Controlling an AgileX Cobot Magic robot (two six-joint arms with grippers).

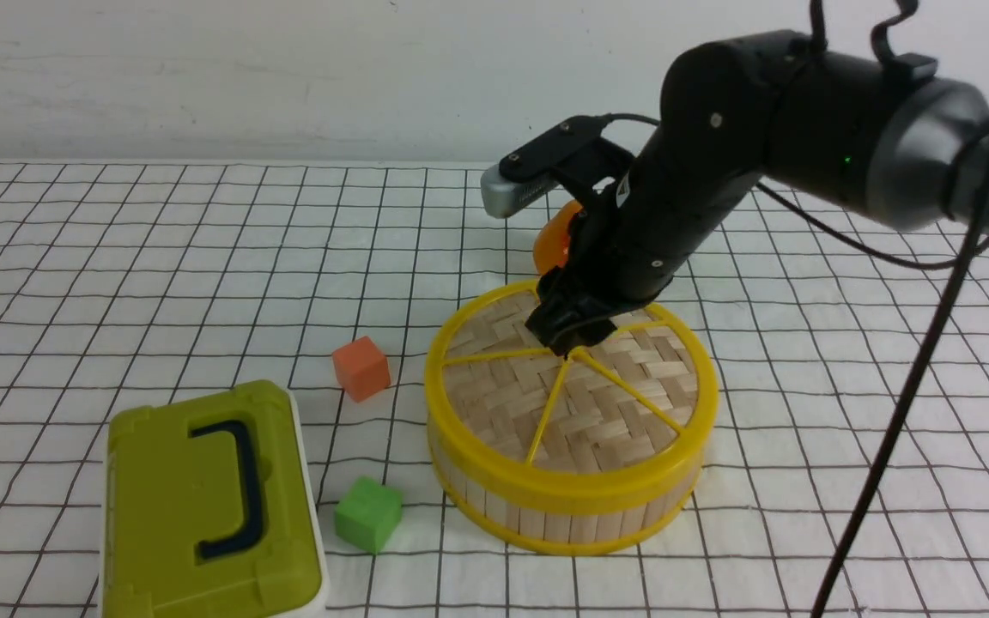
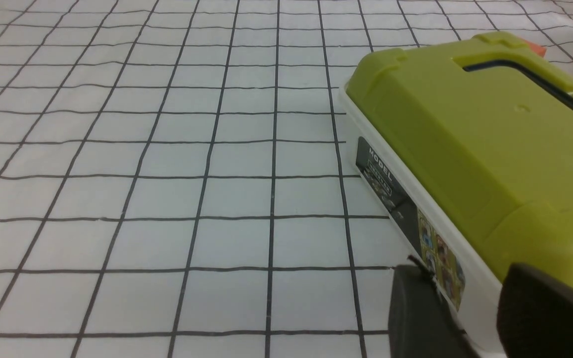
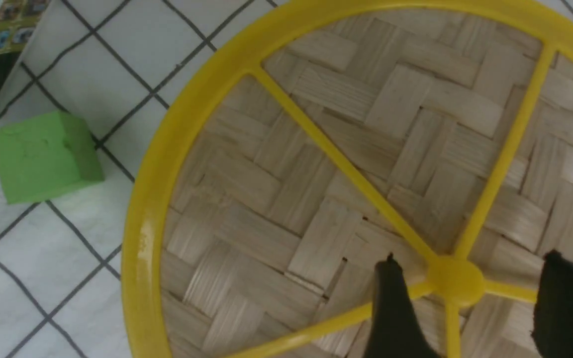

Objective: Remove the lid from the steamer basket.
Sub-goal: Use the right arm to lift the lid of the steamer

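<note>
Right wrist view | right gripper (image 3: 470,268) spread | lid (image 3: 316,164) hub between jaws

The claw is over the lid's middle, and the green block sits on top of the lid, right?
No. The right gripper is over the middle of the lid, but the green block sits on the table beside the steamer basket, as the front view shows.

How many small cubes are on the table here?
2. The orange cube sits left of the steamer basket; the green cube lies nearer the camera, between it and the green box. The right arm may hide others.
</note>
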